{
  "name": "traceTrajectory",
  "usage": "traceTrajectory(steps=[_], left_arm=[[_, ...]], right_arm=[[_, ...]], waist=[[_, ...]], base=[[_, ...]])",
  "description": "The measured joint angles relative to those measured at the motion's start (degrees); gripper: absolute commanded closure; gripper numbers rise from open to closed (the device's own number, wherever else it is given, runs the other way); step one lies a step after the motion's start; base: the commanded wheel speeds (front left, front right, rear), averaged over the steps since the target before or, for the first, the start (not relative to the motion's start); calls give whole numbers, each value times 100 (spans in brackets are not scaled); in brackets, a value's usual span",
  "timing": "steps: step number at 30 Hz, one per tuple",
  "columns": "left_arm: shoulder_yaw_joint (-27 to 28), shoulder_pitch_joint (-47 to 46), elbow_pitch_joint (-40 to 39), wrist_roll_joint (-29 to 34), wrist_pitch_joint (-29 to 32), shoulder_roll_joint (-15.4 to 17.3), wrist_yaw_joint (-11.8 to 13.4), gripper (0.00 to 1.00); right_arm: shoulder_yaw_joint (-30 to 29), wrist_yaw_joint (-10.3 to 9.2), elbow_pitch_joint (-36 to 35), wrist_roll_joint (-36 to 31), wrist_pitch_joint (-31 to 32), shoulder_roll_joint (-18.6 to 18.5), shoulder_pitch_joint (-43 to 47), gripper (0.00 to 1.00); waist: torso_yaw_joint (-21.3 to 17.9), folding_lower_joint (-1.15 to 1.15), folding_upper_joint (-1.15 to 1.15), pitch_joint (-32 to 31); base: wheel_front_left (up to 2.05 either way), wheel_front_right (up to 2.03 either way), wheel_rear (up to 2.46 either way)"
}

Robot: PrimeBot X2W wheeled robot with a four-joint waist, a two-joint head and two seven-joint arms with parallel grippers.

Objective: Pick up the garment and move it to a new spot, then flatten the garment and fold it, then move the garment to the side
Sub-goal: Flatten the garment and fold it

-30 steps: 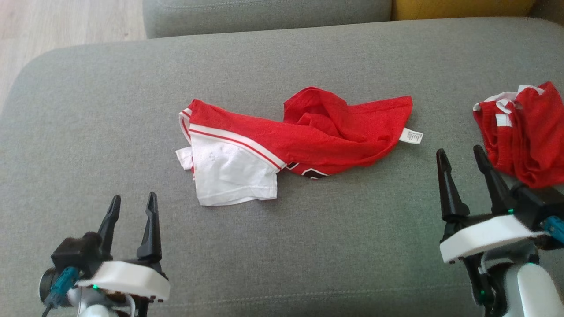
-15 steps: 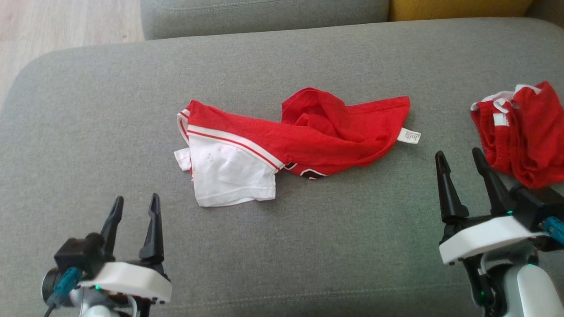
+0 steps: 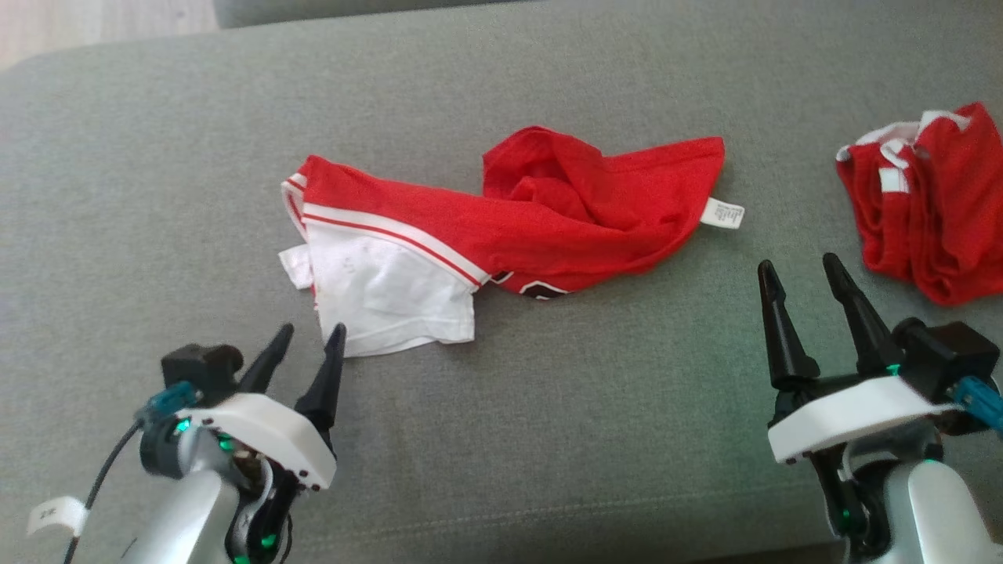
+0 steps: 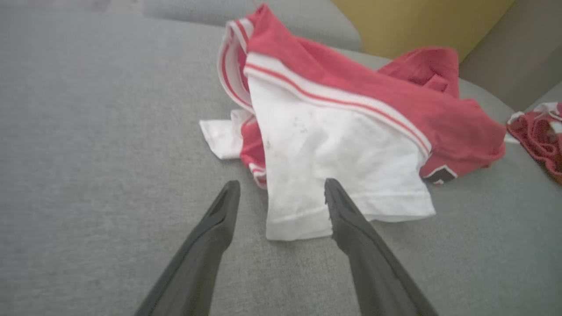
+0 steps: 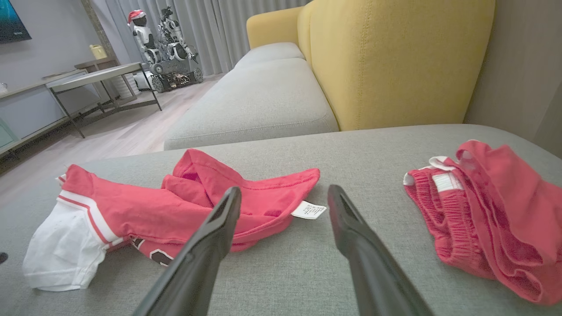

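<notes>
A crumpled red garment [image 3: 548,215] with a white sleeve [image 3: 384,294] lies in the middle of the grey sofa cushion [image 3: 611,407]. My left gripper [image 3: 312,335] stands open just in front of the sleeve's near corner; in the left wrist view the left gripper [image 4: 281,188] frames that white hem [image 4: 307,219] between its fingers without closing on it. My right gripper [image 3: 798,265] is open and empty, to the right of the garment's white label [image 3: 722,213]. The right wrist view has the garment [image 5: 175,206] ahead of the right gripper [image 5: 284,189].
A second bunched red garment with white trim [image 3: 932,200] lies at the cushion's right edge, close beside my right gripper. A yellow sofa back [image 5: 395,61] and another grey seat [image 5: 259,101] stand beyond. Wooden floor [image 3: 94,19] shows at the far left.
The head camera tilted down, shifting the whole picture. My left gripper moved forward and right to the white sleeve's corner. The right gripper and both garments stayed put.
</notes>
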Motion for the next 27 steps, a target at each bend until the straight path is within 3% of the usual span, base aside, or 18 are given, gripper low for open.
traceTrajectory(steps=[9,10,11,12,20,27], left_arm=[[-126,-383,1087,-214,93,-159,-479,0],[-151,-409,1141,-230,90,-176,-522,33],[-175,-424,1187,-244,77,-189,-552,84],[-199,-430,1223,-247,76,-196,-568,100],[-246,-430,1314,-246,-65,-201,-620,100],[-382,-567,1254,-220,-140,-265,-621,100]], right_arm=[[-22,0,96,5,-62,0,-78,0],[-30,0,98,5,-67,0,-78,0],[-38,0,100,5,-68,0,-78,0],[-55,0,100,5,-67,0,-78,0],[-436,0,610,11,66,0,-399,0],[-855,0,1835,-98,276,-7,-1613,0]], waist=[[-188,0,0,177],[-190,0,0,173],[-191,0,0,168],[-188,0,0,161],[-28,0,0,124],[234,0,0,278]], base=[[0,0,0],[0,0,0],[0,0,0],[0,0,0],[0,0,0],[0,0,0]])
